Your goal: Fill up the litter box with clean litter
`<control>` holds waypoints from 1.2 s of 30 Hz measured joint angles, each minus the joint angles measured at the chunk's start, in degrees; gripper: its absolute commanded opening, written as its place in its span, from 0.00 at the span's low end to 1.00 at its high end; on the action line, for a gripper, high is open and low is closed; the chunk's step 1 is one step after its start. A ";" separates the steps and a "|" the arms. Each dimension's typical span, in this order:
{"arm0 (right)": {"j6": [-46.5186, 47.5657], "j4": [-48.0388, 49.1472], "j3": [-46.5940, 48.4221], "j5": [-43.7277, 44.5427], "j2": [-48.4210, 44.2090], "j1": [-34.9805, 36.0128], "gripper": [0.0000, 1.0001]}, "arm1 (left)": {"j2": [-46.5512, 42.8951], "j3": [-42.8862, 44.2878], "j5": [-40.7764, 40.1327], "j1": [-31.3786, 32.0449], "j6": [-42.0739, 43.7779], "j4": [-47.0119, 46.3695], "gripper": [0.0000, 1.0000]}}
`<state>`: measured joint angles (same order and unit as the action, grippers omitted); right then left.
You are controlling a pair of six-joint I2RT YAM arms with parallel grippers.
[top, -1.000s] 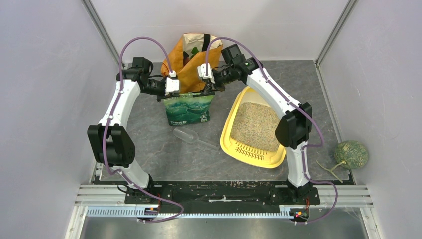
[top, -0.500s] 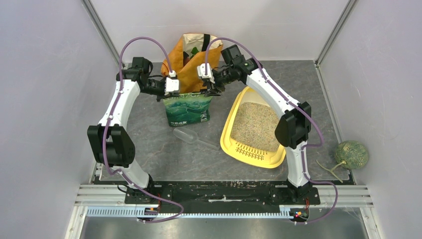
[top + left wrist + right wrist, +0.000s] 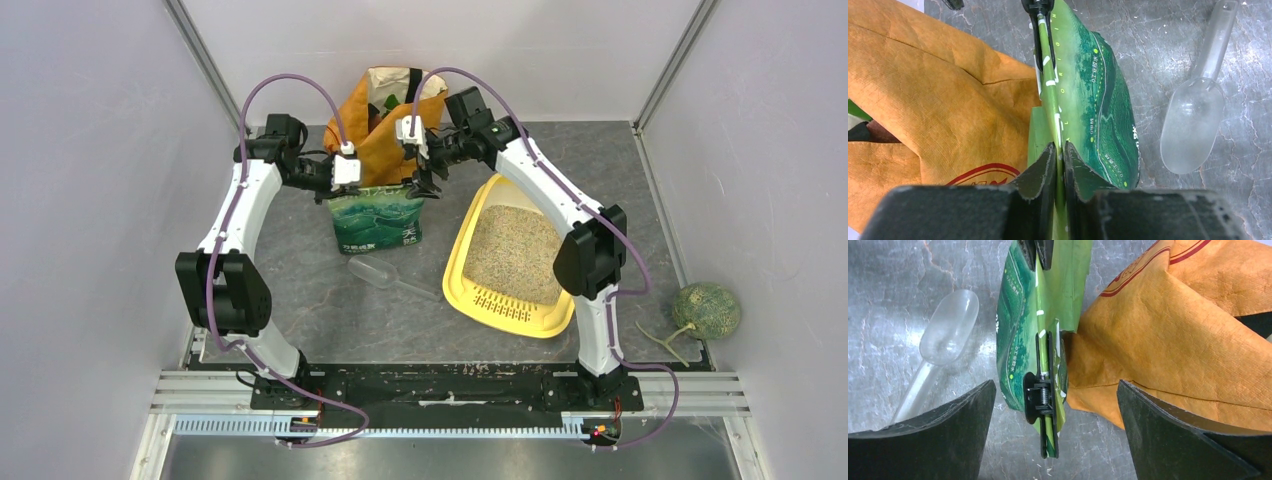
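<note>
Left wrist: left tool (image 3: 1059, 150) pinched seam of green litter bag (image 3: 1098, 100), likely steadying it; right tool (image 3: 1054, 386) gaped empty over black clip (image 3: 1039, 401).

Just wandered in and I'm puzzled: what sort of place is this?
Probably a robotics test booth, not a home: two robot arms bolted to a metal rail, plain grey walls around the table, and household props like a yellow litter box and green litter bag.
</note>
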<state>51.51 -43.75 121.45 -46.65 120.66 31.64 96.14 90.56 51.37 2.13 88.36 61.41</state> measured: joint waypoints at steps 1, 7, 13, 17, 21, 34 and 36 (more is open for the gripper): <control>-1.27 0.68 -0.28 -0.02 -0.26 0.00 0.97 | 0.00 0.02 -0.15 0.04 -0.24 -0.11 0.28; -8.70 4.87 -1.25 -0.04 -2.64 -0.63 0.97 | -0.48 0.02 -1.20 0.13 -5.40 -2.67 0.51; -16.72 9.79 -2.71 -0.02 -6.38 -2.73 0.97 | -2.54 0.02 -1.66 0.13 -12.92 -7.45 0.77; -22.86 13.25 -3.19 0.24 -8.39 -4.48 0.97 | -5.29 0.31 -2.14 0.26 -21.77 -12.11 0.85; -30.62 16.35 -3.82 1.75 -10.93 -7.30 0.97 | -6.40 5.22 -6.03 0.48 -36.87 -16.98 0.86; -52.17 20.31 -25.31 9.57 -32.76 -25.73 0.97 | -3.41 25.11 -21.77 0.17 -70.38 -11.67 0.89; -53.51 19.52 -30.16 11.13 -37.35 -28.44 0.97 | -2.78 25.11 -23.43 0.07 -73.40 -9.27 0.89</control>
<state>-2.00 -24.23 91.29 -35.53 83.31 3.20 93.36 115.68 27.94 2.20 14.96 52.14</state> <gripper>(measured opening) 0.968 0.885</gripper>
